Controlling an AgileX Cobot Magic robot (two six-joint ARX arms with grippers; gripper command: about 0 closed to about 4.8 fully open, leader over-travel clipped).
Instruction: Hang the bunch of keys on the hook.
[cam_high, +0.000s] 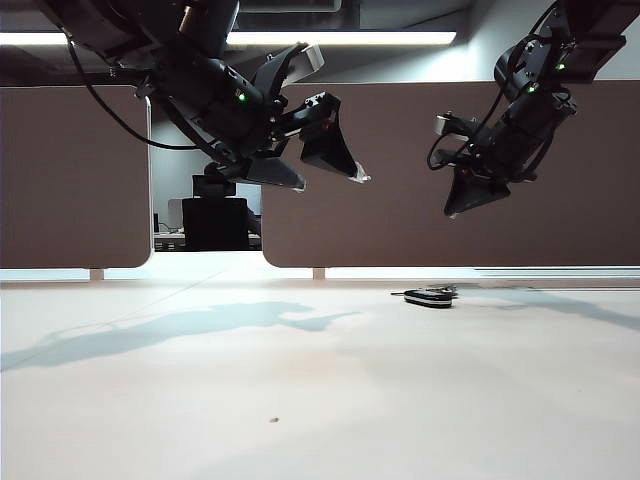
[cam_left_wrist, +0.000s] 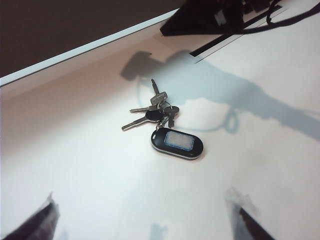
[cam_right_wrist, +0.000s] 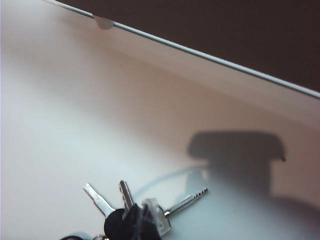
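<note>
The bunch of keys (cam_high: 431, 296) lies flat on the white table (cam_high: 300, 400), right of centre in the exterior view and close to the table's far edge. The black oval fob (cam_left_wrist: 177, 143) rests with its pale face upward. The small silver keys (cam_left_wrist: 152, 111) fan out from the ring beside it.

The left gripper (cam_high: 330, 168) hangs in the air in the upper left-centre of the exterior view, well above the table. Its jaws stand wide apart and hold nothing. In the left wrist view the two fingertips (cam_left_wrist: 245, 212) appear at the bottom corners of the frame, with the bunch of keys between and beyond them.

The right gripper (cam_high: 468, 198) hangs in the upper right of the exterior view, above and slightly right of the bunch of keys, clear of the table. Its jaws are closed together and grip nothing. In the right wrist view its tip (cam_right_wrist: 145, 222) shows at the bottom edge, over the keys.

A brown partition wall (cam_high: 450, 180) stands behind the table. The hook shows in no view.
</note>
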